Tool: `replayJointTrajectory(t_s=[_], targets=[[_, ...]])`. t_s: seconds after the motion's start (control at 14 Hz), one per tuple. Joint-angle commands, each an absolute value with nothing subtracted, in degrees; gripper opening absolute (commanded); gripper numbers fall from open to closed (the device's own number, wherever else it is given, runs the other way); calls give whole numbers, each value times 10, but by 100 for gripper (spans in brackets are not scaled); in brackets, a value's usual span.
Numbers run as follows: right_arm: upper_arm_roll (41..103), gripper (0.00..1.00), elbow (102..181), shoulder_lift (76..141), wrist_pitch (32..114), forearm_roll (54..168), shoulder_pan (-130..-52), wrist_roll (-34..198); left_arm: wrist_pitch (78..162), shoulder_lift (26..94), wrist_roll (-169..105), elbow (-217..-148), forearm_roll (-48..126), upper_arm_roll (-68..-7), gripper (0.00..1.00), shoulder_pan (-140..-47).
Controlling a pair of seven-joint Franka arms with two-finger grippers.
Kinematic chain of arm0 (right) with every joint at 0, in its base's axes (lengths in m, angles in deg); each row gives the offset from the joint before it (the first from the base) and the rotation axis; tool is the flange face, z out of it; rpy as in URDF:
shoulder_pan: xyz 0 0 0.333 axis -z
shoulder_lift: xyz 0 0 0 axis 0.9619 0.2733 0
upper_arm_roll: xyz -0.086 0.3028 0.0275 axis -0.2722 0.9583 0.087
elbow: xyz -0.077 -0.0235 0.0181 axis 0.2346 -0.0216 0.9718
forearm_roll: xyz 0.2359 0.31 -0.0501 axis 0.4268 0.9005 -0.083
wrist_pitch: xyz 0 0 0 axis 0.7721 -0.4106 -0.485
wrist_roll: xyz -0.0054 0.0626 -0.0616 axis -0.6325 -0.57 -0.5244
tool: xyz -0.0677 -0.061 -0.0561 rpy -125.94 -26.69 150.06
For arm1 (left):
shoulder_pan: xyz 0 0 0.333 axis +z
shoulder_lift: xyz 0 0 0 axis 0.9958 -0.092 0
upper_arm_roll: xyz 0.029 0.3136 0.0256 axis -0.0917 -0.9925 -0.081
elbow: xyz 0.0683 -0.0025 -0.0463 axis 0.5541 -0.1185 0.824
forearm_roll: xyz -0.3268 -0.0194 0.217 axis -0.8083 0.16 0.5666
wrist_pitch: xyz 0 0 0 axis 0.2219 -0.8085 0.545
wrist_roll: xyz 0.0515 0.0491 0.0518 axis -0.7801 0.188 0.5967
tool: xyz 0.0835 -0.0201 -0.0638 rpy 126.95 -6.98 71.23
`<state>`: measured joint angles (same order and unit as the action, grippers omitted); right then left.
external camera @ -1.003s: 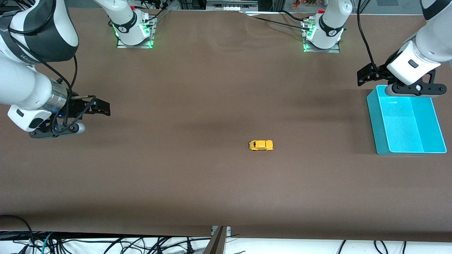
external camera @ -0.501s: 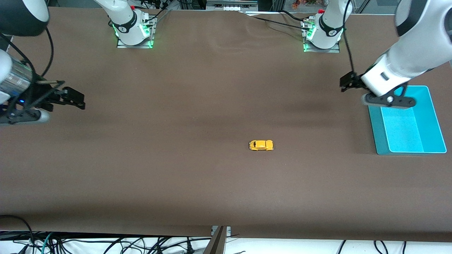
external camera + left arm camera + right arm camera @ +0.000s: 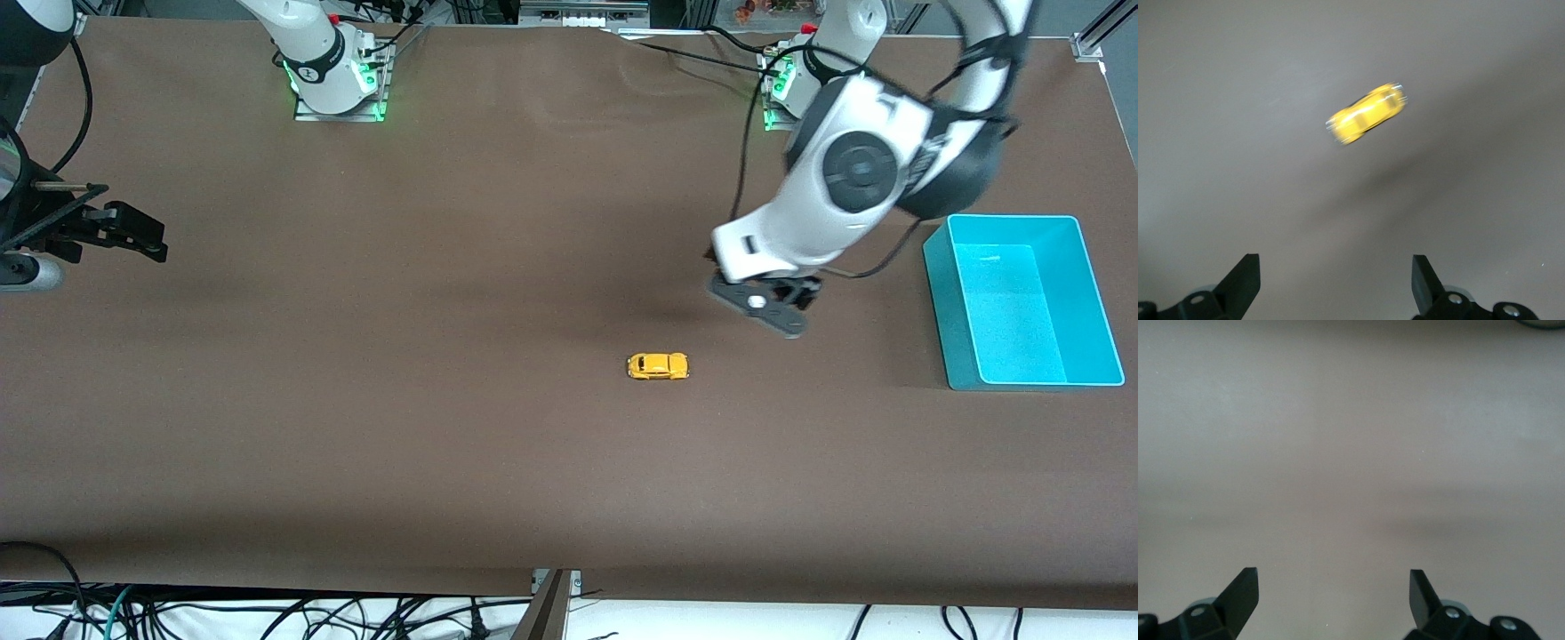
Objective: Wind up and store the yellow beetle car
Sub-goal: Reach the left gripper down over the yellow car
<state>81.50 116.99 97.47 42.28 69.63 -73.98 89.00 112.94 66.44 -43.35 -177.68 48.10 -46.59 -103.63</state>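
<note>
- Yellow and tiny, the yellow beetle car [image 3: 658, 365] sits on its wheels on the brown table [image 3: 444, 427], a little right of centre in the front view and just below the frame's middle line, lying lengthwise across the picture.
- The left gripper [image 3: 766, 307] hangs in the air over bare table, in the right half of the front view, up and to the right of the car and apart from it. The turquoise bin [image 3: 1080, 298] stands at the right edge of that frame, well apart from both.
- In the left wrist view the left gripper [image 3: 1336, 283] has its jaws spread wide, the two dark fingertips [image 3: 1245, 280] at the bottom corners of the frame with nothing between them. The car [image 3: 1367, 114] shows blurred in the upper middle of that frame, ahead of the jaws and not between them.
- The right gripper [image 3: 133, 233] is at the left edge of the front view, in the upper half, over bare table and well apart from the car.
- In the right wrist view the right gripper [image 3: 1333, 600] also has its jaws spread wide and empty, with only plain brown table in front of them.
</note>
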Motion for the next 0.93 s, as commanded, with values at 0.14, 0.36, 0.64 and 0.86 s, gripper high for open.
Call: replayJointTrajectory(t_s=[0.14,0.36,0.64,0.86], targets=[[818,100,1211,941,424,697,-723,877,1285,587,-544,-1771,482,-472,100,-1089],[818,100,1207,951,422,698,-722,877,1348,552,-709,-1772,481,-472,100,-1090],[824,100,1207,954,419,697,-733,887,1369,507,-809,-1772,481,-472,100,-1090],[822,100,1207,955,423,697,-734,889,1395,479,-860,-1772,481,-472,100,-1090]])
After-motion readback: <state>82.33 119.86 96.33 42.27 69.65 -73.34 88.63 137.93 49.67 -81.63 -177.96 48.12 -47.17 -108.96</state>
